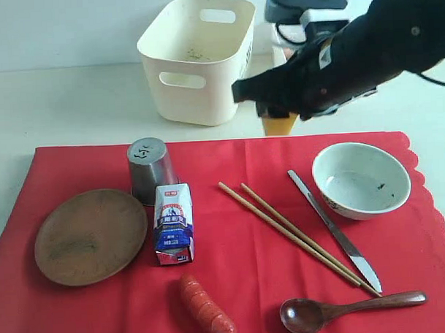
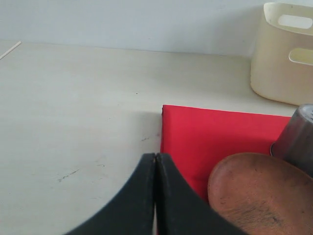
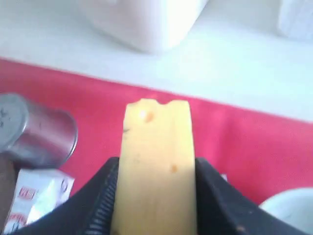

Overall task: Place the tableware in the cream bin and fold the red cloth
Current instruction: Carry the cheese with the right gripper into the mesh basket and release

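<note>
Right gripper (image 3: 156, 165) grasps the cheese wedge (image 3: 155, 132) near the cream bin (image 1: 176, 55); left gripper (image 2: 155, 164) clenched, empty, beside the red cloth (image 2: 220, 132)

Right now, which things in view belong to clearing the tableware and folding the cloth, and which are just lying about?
Job: round wooden plate, steel cup, pale bowl, wooden chopsticks, steel knife, dark wooden spoon, cream bin, red cloth.

Not the job: milk carton, sausage, cheese wedge gripped by the right gripper.

wall (image 2: 122, 19) plain pale | tbl (image 2: 73, 122) light wood-look | light even
</note>
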Controlling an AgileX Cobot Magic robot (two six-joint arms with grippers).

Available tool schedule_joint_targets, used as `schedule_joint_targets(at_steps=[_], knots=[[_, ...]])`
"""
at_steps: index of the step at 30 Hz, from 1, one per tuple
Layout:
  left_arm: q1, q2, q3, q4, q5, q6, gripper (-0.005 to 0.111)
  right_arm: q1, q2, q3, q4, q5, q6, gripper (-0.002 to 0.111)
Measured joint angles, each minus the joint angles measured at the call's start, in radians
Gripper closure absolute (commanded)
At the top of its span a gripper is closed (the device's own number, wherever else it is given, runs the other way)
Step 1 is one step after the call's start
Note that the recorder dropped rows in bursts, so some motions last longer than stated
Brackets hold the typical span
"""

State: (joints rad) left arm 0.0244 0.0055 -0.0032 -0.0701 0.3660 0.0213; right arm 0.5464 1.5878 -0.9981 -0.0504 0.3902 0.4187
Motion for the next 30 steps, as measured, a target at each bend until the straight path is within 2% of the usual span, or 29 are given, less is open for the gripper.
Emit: schedule_joint_targets(at_steps=[7, 12, 20, 30], knots=[[0.0, 0.0, 0.0, 0.0, 0.0, 0.0, 0.105, -0.167, 0.092, -0.115, -0.033, -0.082, 0.0, 0.108], [0.0, 0.0, 0.0, 0.0, 0.0, 0.0, 0.105, -0.252, 0.214, -0.231, -0.037, -0.113, -0.017, 0.108], [0.0, 0.0, 0.0, 0.0, 0.0, 0.0, 0.105, -0.318, 0.409, -0.437, -0.039, -0.146, -0.024, 0.108], [0.0, 0.0, 0.0, 0.0, 0.0, 0.0, 0.105, -0.343, 0.594, -0.663, -0.049, -0.16, -0.026, 0.108]])
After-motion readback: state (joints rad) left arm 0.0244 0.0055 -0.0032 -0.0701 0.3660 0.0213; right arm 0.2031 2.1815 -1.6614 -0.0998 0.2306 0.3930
